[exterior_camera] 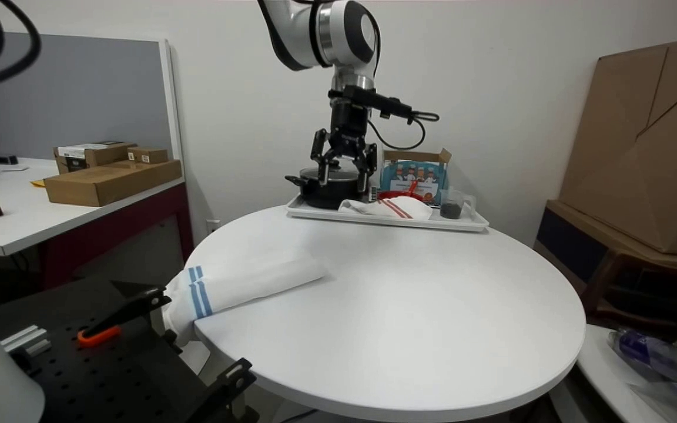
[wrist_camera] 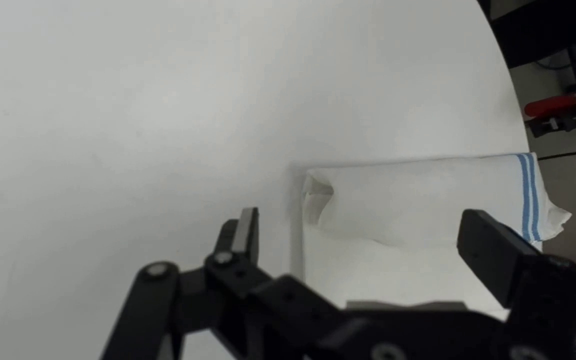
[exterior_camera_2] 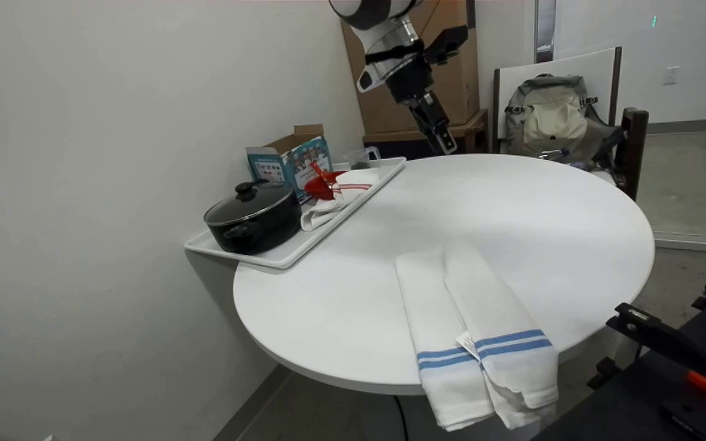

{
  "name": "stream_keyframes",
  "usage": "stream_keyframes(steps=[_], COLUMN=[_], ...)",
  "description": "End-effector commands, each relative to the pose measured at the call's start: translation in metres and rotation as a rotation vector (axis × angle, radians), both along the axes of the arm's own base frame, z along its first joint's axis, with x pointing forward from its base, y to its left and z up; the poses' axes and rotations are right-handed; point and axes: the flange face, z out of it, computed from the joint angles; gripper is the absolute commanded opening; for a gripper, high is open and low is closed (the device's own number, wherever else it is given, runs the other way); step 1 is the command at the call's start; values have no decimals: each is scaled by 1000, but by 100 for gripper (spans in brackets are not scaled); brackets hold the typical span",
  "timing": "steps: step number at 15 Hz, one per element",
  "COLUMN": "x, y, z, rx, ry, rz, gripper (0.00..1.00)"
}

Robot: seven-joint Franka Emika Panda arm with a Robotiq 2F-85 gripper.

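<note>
My gripper (exterior_camera: 343,179) is raised over the round white table with its jaws wide apart and nothing held between them. In an exterior view the gripper (exterior_camera_2: 445,142) appears side-on, its fingertips above the far part of the table. Looking down in the wrist view, a folded white towel with blue stripes (wrist_camera: 418,200) lies below and beyond the open gripper (wrist_camera: 360,217), apart from the fingers. The towel (exterior_camera: 256,282) rests on the table with its striped end hanging over the edge. Its two long folds show side by side in an exterior view, where the towel (exterior_camera_2: 426,294) carries a small tag.
A white tray (exterior_camera_2: 295,254) against the wall holds a lidded black pot (exterior_camera_2: 261,229), a blue box (exterior_camera_2: 310,160), a red item (exterior_camera_2: 322,185), a red-striped cloth (exterior_camera_2: 353,182) and a clear cup (exterior_camera_2: 359,159). Cardboard boxes (exterior_camera: 644,147) and a black perforated platform (exterior_camera: 97,364) stand beside the table (exterior_camera: 409,317).
</note>
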Motion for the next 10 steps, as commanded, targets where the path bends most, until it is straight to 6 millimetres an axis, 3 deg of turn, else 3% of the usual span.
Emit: stream_keyframes(steps=[1,5,10], x=[24,40,43], y=[4,11,28], z=[-40,-82,-121], rx=[37,69,94], ry=[15,36,87], rz=[64,64,41], gripper=[100,100,100])
